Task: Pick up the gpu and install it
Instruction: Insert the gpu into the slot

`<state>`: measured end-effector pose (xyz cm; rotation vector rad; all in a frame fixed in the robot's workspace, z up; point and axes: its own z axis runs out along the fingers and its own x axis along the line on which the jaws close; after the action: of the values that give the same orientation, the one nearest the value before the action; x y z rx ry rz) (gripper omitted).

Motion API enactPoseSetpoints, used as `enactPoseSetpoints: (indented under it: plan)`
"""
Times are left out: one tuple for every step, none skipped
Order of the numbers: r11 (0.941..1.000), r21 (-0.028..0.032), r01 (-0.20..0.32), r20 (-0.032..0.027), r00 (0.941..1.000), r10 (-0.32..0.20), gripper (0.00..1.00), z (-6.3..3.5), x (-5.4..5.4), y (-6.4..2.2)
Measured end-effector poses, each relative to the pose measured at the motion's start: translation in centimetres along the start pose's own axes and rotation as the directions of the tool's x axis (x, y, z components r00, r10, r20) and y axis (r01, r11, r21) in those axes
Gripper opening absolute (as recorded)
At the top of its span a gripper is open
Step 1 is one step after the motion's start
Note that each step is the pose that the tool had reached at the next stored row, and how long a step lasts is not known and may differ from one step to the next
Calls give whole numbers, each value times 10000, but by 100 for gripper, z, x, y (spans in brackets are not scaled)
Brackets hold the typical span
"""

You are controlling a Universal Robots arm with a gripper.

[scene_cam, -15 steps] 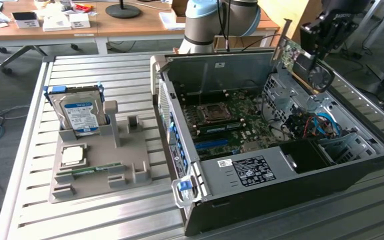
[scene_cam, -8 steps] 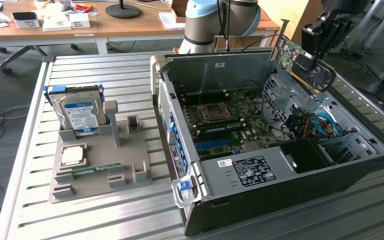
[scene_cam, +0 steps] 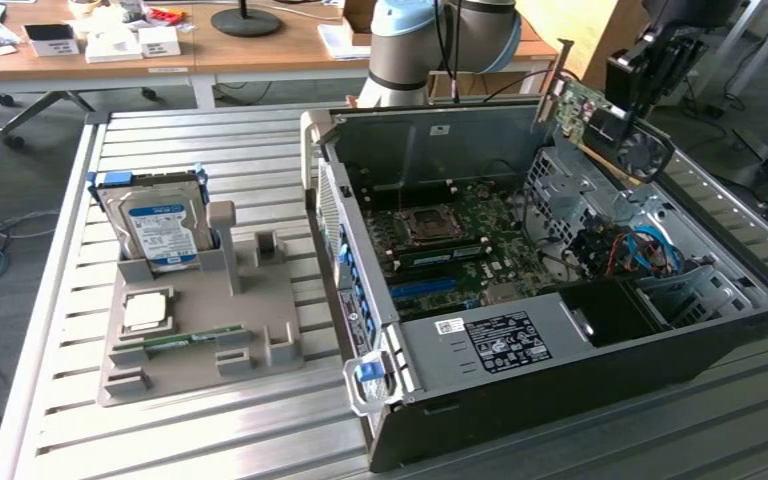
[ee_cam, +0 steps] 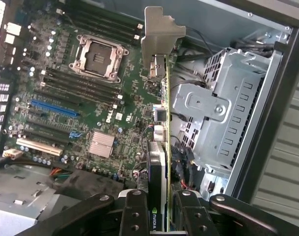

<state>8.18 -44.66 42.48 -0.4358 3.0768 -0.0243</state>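
Claw (ee_cam: 161, 204): clamped on gpu (scene_cam: 574, 105), card pinched between fingers (ee_cam: 134, 211)
Gpu: edge-on, silver bracket (ee_cam: 161, 34) farthest from claw
Place: above open computer case (scene_cam: 598, 390)

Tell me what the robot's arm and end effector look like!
The arm is made of fat silver-grey tubes with light blue caps, and thin dark cables run along it. The end effector is black, with flat fingers dotted with small round holes.

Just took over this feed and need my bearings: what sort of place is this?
Probably a robotics lab in an office: open computer case on a slatted metal bench, wooden desks behind.
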Motion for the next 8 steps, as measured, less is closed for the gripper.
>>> enactPoseSetpoints:
  plan:
    - [10000, -2, 46, 1, 10000, -46, 27, 0, 0, 0]
    - [10000, -2, 90, 2, 10000, -90, 27, 0, 0, 0]
    - [9999, -4, 130, 3, 9999, -130, 27, 0, 0, 0]
    - [9999, -5, 142, 4, 9999, -142, 27, 0, 0, 0]
    - [9999, -5, 142, 4, 9999, -142, 27, 0, 0, 0]
    - [9999, -5, 143, 3, 9999, -143, 27, 0, 0, 0]
    - [9999, -5, 143, 3, 9999, -143, 27, 0, 0, 0]
    - [9999, -5, 143, 3, 9999, -143, 27, 0, 0, 0]
